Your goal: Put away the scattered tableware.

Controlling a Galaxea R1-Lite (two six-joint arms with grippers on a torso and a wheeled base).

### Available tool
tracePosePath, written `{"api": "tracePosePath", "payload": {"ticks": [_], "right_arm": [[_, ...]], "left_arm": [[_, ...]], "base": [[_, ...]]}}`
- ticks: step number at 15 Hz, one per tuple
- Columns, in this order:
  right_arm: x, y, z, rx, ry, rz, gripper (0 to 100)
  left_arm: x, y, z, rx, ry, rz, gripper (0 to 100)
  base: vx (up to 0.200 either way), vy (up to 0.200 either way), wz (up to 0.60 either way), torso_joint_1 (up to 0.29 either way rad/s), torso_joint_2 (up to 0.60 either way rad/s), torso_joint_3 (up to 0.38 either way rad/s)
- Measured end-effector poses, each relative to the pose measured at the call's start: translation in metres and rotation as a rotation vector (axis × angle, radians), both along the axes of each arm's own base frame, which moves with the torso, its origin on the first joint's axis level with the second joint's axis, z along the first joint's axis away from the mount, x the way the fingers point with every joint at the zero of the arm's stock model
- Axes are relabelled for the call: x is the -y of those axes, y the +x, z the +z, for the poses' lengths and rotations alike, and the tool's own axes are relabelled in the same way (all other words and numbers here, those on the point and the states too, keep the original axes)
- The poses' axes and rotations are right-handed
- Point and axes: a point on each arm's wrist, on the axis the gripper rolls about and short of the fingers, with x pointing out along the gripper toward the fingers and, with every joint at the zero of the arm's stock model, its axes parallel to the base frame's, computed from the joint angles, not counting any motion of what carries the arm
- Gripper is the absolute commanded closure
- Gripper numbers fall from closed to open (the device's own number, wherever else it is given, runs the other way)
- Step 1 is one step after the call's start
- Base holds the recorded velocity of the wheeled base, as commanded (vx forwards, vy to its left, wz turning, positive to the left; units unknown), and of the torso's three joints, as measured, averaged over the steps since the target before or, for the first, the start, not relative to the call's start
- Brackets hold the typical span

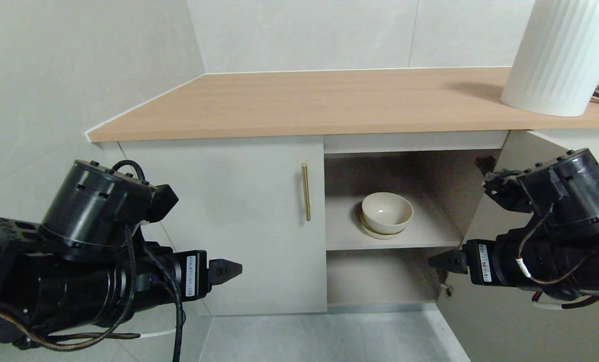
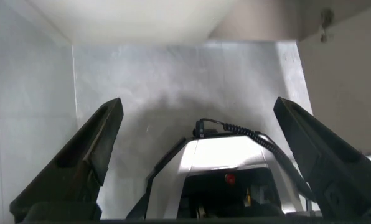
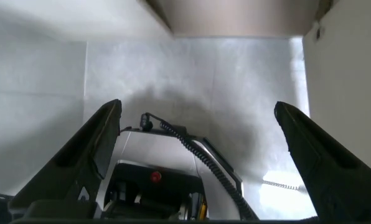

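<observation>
Faces a low cabinet under a wooden surface (image 1: 329, 100), with the left door (image 1: 229, 216) shut and the right door (image 1: 495, 322) swung open toward the near right. Has a beige bowl (image 1: 387, 211) on the upper shelf (image 1: 435, 231), seated upright in a shallow plate (image 1: 377, 234), back from the shelf's front edge and well apart from both arms.

Holds the left end effector (image 1: 225, 271) low in front of the shut door, fingers spread wide and gripping nothing. Holds the right end effector (image 1: 441, 261) low at the right side of the opening, just beside the open door, likewise spread and empty.

Looks close to done: tableware stowed, door probably left to shut.

Could go wrong in several ways:
- Swinging the door with the right arm inside its arc, and so pinching the wrist or its loose cable (image 1: 550, 301) against the frame.
- Pushing too hard, jolting the shelf and rattling the bowl in its plate.
- Reaching back in with spread fingers and clipping the bowl's rim, tipping it off the plate.
- Lifting the right arm too high near the surface's overhang, below the white ribbed vessel (image 1: 561, 55) standing at the far right.
</observation>
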Motion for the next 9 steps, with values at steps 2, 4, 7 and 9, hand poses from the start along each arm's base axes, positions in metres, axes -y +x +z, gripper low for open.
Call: {"api": "tracePosePath", "payload": {"ticks": [2, 4, 7, 9], "right_arm": [[-0.0001, -0.0002, -0.0001, 0.002, -0.003, 0.004, 0], [-0.0002, 0.0001, -0.0009, 0.000, -0.006, 0.005, 0], [-0.0003, 0.0004, -0.0014, -0.002, -0.008, 0.006, 0], [-0.0005, 0.0005, -0.0024, -0.005, -0.011, 0.007, 0]], "left_arm": [[0.0018, 0.0005, -0.0015, -0.005, 0.003, -0.006, 0], [0.0033, 0.0015, -0.0029, -0.012, 0.007, -0.009, 0], [0.0048, 0.0019, -0.0046, -0.017, 0.010, -0.013, 0], [0.0055, 0.0016, -0.0052, -0.020, 0.012, -0.017, 0]], "base": [[-0.200, 0.000, 0.00, 0.000, 0.00, 0.005], [-0.200, 0.000, 0.00, 0.002, 0.00, 0.000], [-0.200, 0.000, 0.00, -0.001, 0.00, 0.004], [-0.200, 0.000, 0.00, 0.000, 0.00, -0.002]]}}
